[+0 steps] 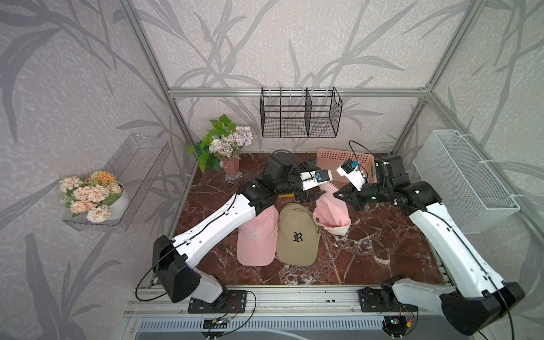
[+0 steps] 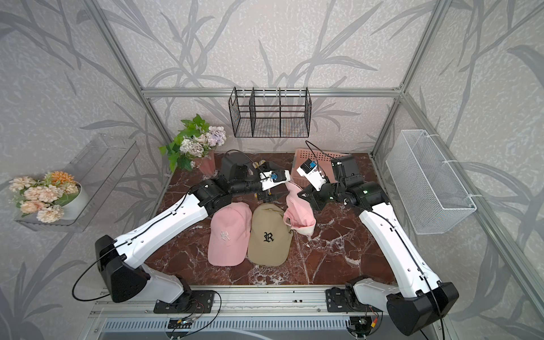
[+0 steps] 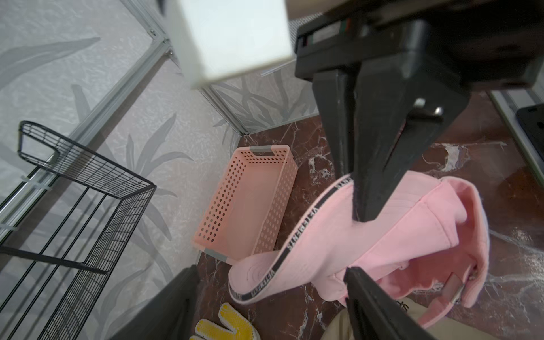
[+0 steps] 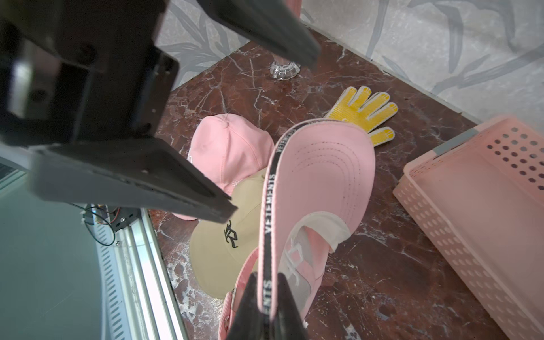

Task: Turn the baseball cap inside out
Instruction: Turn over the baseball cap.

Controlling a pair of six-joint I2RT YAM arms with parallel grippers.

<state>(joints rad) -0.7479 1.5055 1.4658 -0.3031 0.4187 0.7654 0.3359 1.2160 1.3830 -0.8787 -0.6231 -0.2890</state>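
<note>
**Pink cap hangs from one thin pinch**

Pink baseball cap [image 1: 329, 210] is raised just beside the tan cap [image 1: 297, 235], on the side toward the pink basket [image 1: 326, 156]. The right gripper [image 4: 266, 297] is clamped on the black lettered band along the cap's edge. The left gripper [image 1: 313, 196] is spread wide and empty, just beyond the tan cap's far end.

That narrow hold is the likely weak spot. A firm push into the crown could pull the band free and drop the cap onto the tan cap. The soft crown may crumple instead of inverting. The wide left fingers could also snag the tan cap.
</note>
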